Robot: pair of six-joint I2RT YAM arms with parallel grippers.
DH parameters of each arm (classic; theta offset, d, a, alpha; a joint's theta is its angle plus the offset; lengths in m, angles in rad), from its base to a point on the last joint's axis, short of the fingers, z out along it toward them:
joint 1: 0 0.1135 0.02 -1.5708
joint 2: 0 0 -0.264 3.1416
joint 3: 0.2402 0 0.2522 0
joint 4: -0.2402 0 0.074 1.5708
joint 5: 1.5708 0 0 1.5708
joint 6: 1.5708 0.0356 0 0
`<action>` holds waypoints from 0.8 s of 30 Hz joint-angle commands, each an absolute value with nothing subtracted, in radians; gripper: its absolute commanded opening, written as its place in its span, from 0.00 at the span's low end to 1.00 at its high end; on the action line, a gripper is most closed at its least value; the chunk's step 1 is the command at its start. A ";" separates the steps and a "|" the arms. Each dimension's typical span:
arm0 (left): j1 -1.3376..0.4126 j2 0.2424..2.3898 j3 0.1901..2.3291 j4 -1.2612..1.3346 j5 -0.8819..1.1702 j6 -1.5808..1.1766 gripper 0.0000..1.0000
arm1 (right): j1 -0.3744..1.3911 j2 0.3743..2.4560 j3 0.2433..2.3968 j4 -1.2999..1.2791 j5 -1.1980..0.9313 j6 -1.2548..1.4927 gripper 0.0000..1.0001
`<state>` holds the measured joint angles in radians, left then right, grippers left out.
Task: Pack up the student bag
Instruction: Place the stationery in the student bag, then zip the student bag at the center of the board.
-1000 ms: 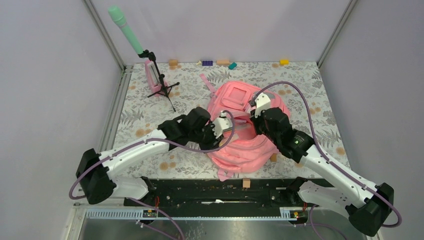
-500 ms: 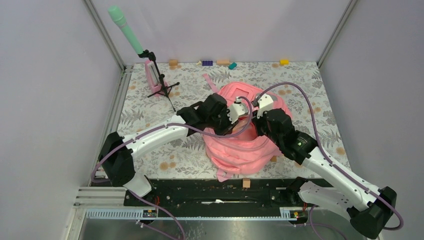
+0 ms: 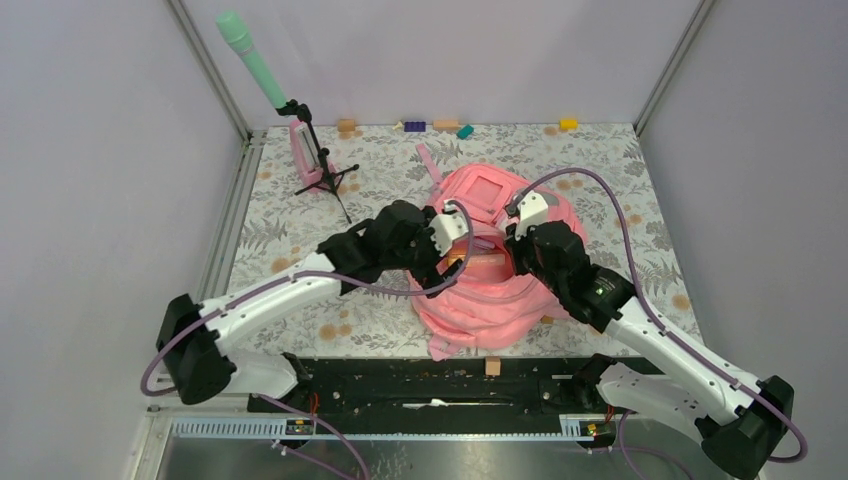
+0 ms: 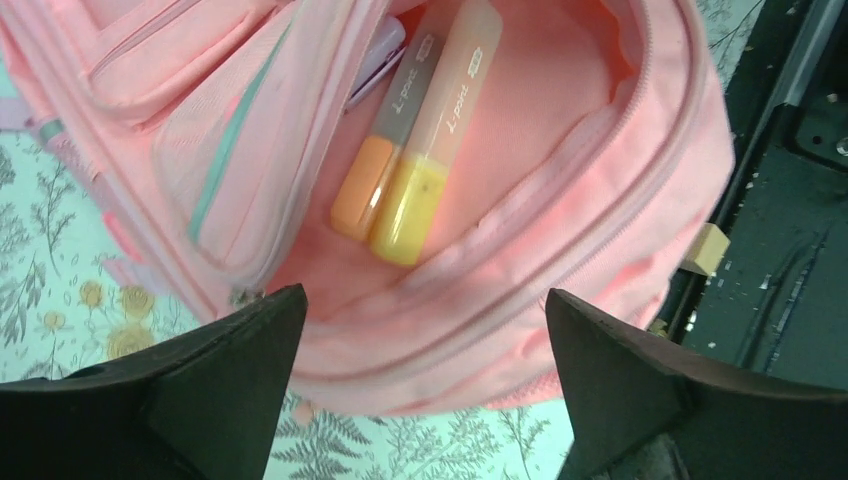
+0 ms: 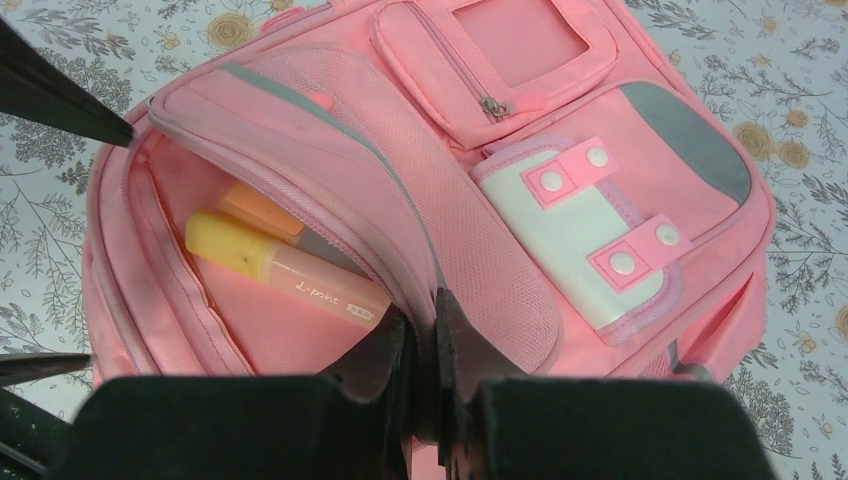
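The student bag (image 3: pixel 490 290), a soft pink backpack, lies mid-table with its main compartment held open. Inside lie a yellow highlighter (image 4: pixel 430 170) and an orange highlighter (image 4: pixel 375 170) side by side, also seen in the right wrist view as yellow (image 5: pixel 280 265) and orange (image 5: pixel 260 212). My left gripper (image 4: pixel 425 295) hovers open above the opening, nothing between its fingers (image 4: pixel 230 370); in the top view the left gripper (image 3: pixel 458 252) is at the bag's left side. My right gripper (image 5: pixel 425 315) is shut on the bag's front flap (image 5: pixel 330 130), lifting it; the right gripper (image 3: pixel 508 250) sits over the bag.
A green microphone on a black stand (image 3: pixel 255 65) and a pink metronome (image 3: pixel 303 150) stand at the back left. Small coloured blocks (image 3: pixel 414 126) line the back edge. A wooden block (image 3: pixel 492 367) rests on the black rail (image 3: pixel 400 385) at the near edge.
The left arm reached out over the bag's opening, then drew back a little to the left, and its jaws now stand wide. The right gripper kept hold of the flap.
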<state>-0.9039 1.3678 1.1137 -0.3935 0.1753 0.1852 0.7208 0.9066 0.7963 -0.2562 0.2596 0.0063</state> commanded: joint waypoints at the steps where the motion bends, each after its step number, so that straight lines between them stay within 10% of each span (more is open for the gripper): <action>1: -0.893 1.207 1.060 -0.345 0.155 0.121 0.98 | 0.722 0.860 0.778 -0.183 0.295 0.036 0.00; 16: -0.505 1.449 1.164 -0.214 0.479 -0.490 0.99 | 0.723 0.824 0.627 -0.190 0.207 0.165 0.00; 24: -0.495 1.668 1.284 -0.253 0.549 -0.482 0.80 | 0.723 0.777 0.594 -0.205 0.179 0.202 0.28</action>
